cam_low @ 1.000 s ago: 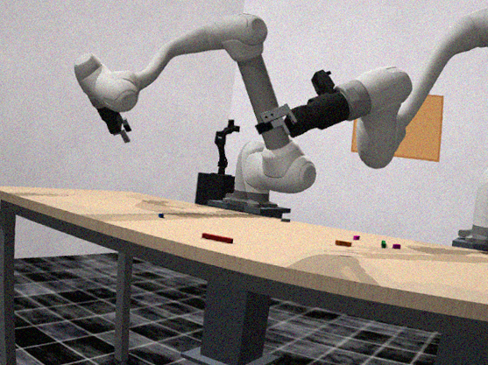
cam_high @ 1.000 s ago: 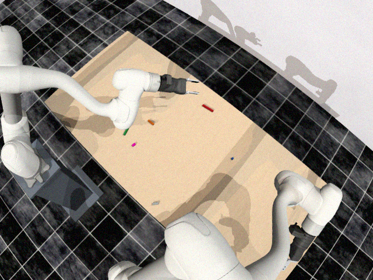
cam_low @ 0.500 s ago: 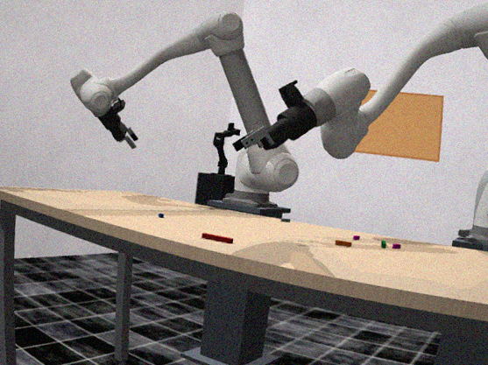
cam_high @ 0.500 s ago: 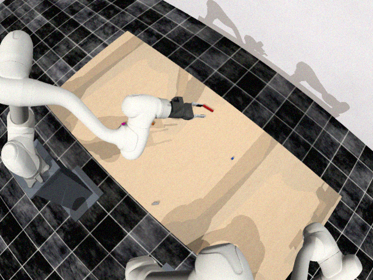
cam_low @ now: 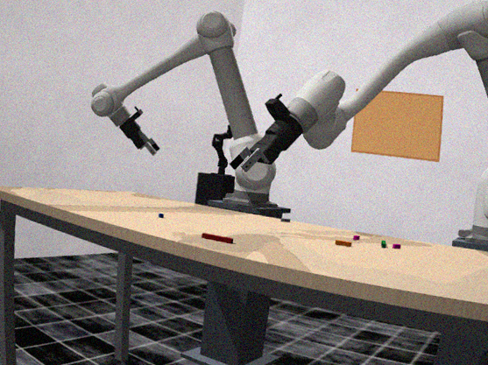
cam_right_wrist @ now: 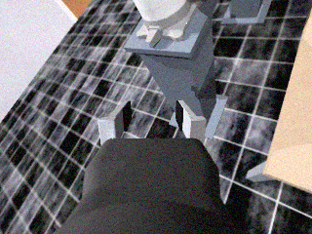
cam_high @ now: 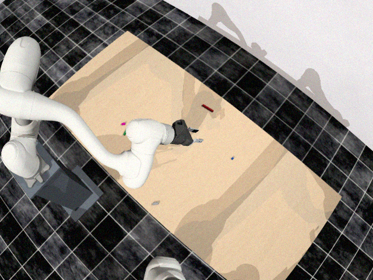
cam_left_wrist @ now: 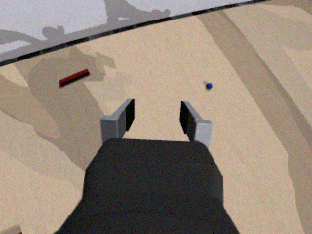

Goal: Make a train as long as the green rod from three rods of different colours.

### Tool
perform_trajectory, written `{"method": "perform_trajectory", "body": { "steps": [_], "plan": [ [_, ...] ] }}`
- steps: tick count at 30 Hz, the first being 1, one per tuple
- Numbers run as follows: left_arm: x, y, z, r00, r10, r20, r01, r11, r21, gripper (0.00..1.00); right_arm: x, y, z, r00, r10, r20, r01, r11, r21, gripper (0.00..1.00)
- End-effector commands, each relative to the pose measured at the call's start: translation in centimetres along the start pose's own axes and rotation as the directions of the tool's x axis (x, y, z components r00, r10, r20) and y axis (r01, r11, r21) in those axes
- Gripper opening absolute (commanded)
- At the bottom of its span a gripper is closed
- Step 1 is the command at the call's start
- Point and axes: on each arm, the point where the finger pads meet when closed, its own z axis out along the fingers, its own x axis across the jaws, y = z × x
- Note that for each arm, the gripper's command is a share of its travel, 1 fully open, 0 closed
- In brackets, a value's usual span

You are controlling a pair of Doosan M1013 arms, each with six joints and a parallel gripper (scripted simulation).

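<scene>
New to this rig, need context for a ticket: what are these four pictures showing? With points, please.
Two white robot arms, each ending in a two-fingered hand, work at a wooden table (cam_high: 256, 186) (cam_low: 94, 222).

The top picture looks down from above; the exterior one looks across the table. The other two come from cameras on the arms' wrists.

Small coloured rods lie apart: red (cam_high: 207, 107) (cam_low: 216, 238) (cam_left_wrist: 74, 78), blue (cam_high: 232, 158) (cam_low: 161, 215) (cam_left_wrist: 209, 86), orange (cam_low: 343, 243), green (cam_high: 125, 132) (cam_low: 383, 243), grey (cam_high: 155, 203) (cam_low: 285, 220) and two magenta.

The left hand (cam_high: 198, 135) (cam_low: 241, 159) (cam_left_wrist: 157, 109) and right hand (cam_low: 152, 147) (cam_right_wrist: 153, 109) are open, holding nothing.
</scene>
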Motion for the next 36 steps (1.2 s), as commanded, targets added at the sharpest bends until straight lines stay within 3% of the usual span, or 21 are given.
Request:
{"method": "perform_trajectory", "body": {
  "steps": [1, 7, 8, 9, 11, 12, 16, 18, 25, 36],
  "plan": [
    [4.6, 4.2, -0.6, 0.994, -0.106, 0.022, 0.108, 0.987, -0.117, 1.00, -4.7, -0.4, 4.1, 0.989, -0.003, -0.149, 0.010, 0.999, 0.051, 1.00],
    [10.2, 10.4, -2.3, 0.976, -0.203, 0.072, 0.215, 0.945, -0.247, 1.00, -8.6, -1.9, 9.0, 0.947, 0.018, -0.319, 0.011, 0.996, 0.091, 1.00],
    [11.1, 11.7, -2.8, 0.967, -0.236, 0.100, 0.255, 0.919, -0.300, 1.00, -9.2, -2.2, 9.9, 0.937, 0.023, -0.347, 0.011, 0.995, 0.095, 1.00],
    [12.0, 12.6, -3.1, 0.967, -0.236, 0.100, 0.255, 0.919, -0.300, 1.00, -9.6, -2.6, 10.7, 0.927, 0.028, -0.374, 0.010, 0.995, 0.099, 1.00],
    [12.0, 12.6, -3.1, 0.967, -0.236, 0.100, 0.255, 0.919, -0.300, 1.00, -9.6, -2.6, 10.7, 0.927, 0.028, -0.374, 0.010, 0.995, 0.099, 1.00],
    [14.3, 15.5, -4.3, 0.956, -0.262, 0.129, 0.292, 0.890, -0.350, 1.00, -10.1, -2.9, 11.4, 0.916, 0.033, -0.399, 0.009, 0.995, 0.102, 1.00],
    [17.1, 19.2, -6.1, 0.937, -0.295, 0.188, 0.348, 0.831, -0.433, 1.00, -11.2, -3.9, 13.7, 0.877, 0.049, -0.478, 0.003, 0.994, 0.109, 1.00],
    [18.4, 21.0, -6.9, 0.937, -0.295, 0.188, 0.348, 0.831, -0.433, 1.00, -11.6, -4.4, 14.6, 0.860, 0.056, -0.507, 0.001, 0.994, 0.110, 1.00],
    [23.4, 28.1, -11.3, 0.906, -0.310, 0.289, 0.422, 0.724, -0.546, 1.00, -12.2, -5.2, 16.2, 0.826, 0.068, -0.559, -0.007, 0.994, 0.111, 1.00],
    [25.2, 31.0, -13.4, 0.897, -0.306, 0.319, 0.440, 0.692, -0.572, 1.00, -12.2, -5.3, 16.4, 0.821, 0.070, -0.566, -0.008, 0.994, 0.111, 1.00]
  ]
}}
